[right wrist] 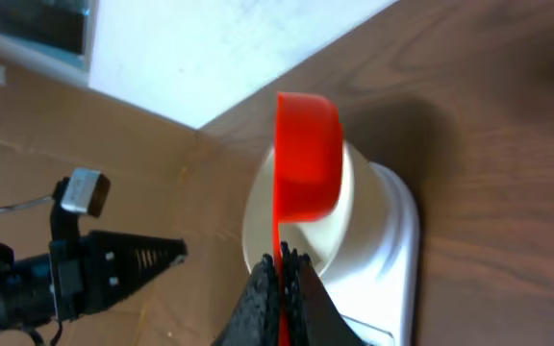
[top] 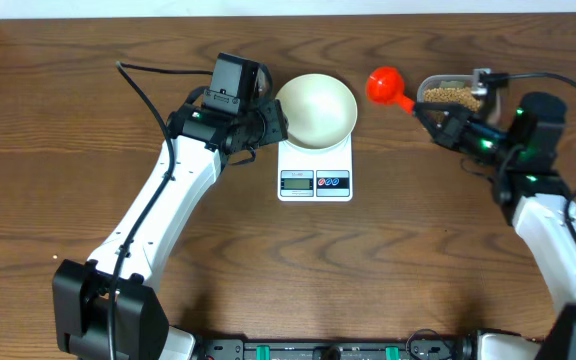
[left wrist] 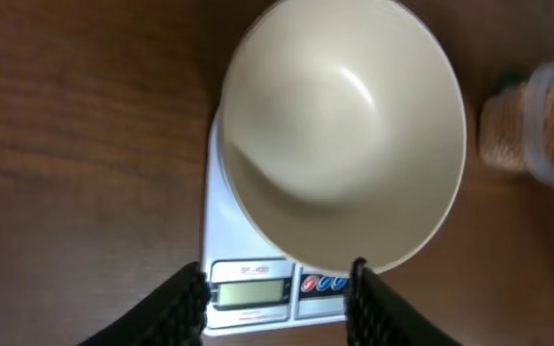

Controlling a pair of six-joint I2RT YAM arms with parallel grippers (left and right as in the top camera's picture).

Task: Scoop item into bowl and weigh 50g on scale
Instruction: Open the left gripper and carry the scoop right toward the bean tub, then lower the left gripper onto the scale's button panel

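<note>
The white bowl stands empty on the white scale. My left gripper is open just beside the bowl's left rim. In the left wrist view its fingers spread over the scale's display, with the bowl just beyond them. My right gripper is shut on the handle of a red scoop, held in the air between the bowl and the clear tub of beans. In the right wrist view the scoop hangs in front of the bowl. No beans show in the scoop.
The bean tub stands at the back right, close to the right arm. The scale's red and blue buttons face the front. The table's back edge lies just behind the bowl and the tub.
</note>
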